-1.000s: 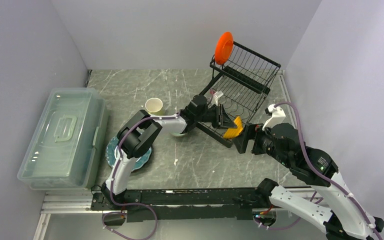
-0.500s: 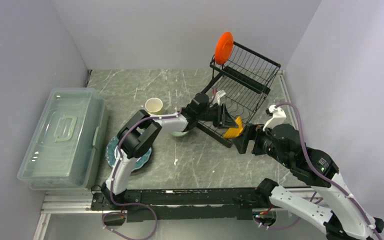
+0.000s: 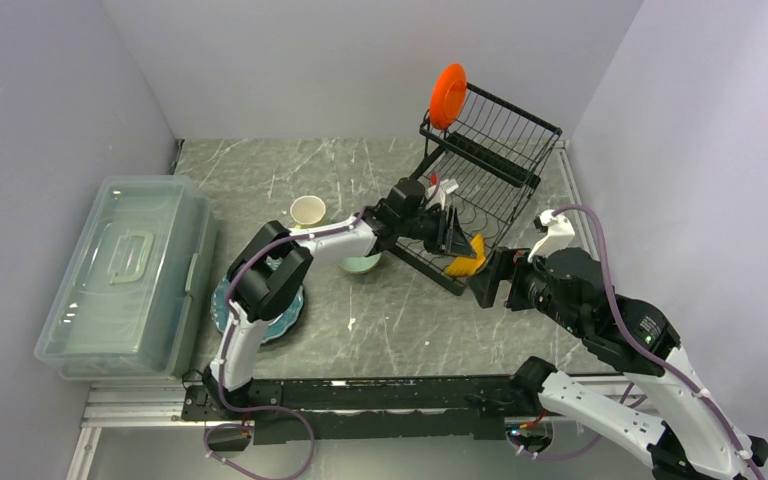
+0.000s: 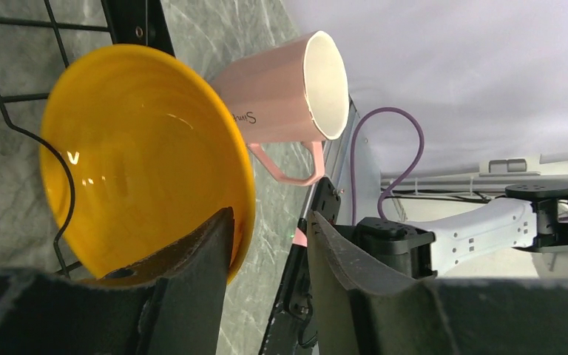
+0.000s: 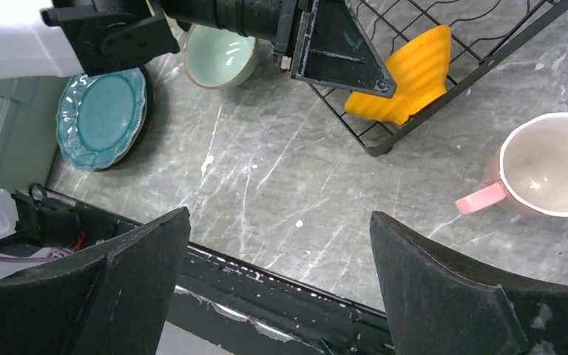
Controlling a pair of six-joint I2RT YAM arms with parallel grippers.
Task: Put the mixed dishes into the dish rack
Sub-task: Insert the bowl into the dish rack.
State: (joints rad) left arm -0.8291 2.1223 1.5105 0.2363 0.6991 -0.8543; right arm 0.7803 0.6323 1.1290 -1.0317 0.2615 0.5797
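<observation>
The black wire dish rack (image 3: pixel 490 150) stands at the back right, with the small orange-red plate (image 3: pixel 448 95) on its top corner. The orange-yellow bowl (image 3: pixel 468 258) leans on edge in the rack's lower tray (image 5: pixel 407 74). My left gripper (image 3: pixel 453 236) is open, one finger against the bowl's inside (image 4: pixel 140 155), the other clear of it. The pink mug (image 5: pixel 543 166) lies on the table beside the rack and shows in the left wrist view (image 4: pixel 281 92). My right gripper (image 3: pixel 482 283) is open and empty over the table. The pale green bowl (image 3: pixel 360 263), pale yellow mug (image 3: pixel 307 210) and teal plates (image 3: pixel 222 300) sit further left.
A clear lidded plastic bin (image 3: pixel 125 275) stands at the left edge. The left arm stretches across the middle of the table toward the rack. Grey walls close in the back and both sides.
My left gripper has shifted slightly toward the rack and up along the bowl. The bowl has stayed in place. The right arm has hardly moved.
</observation>
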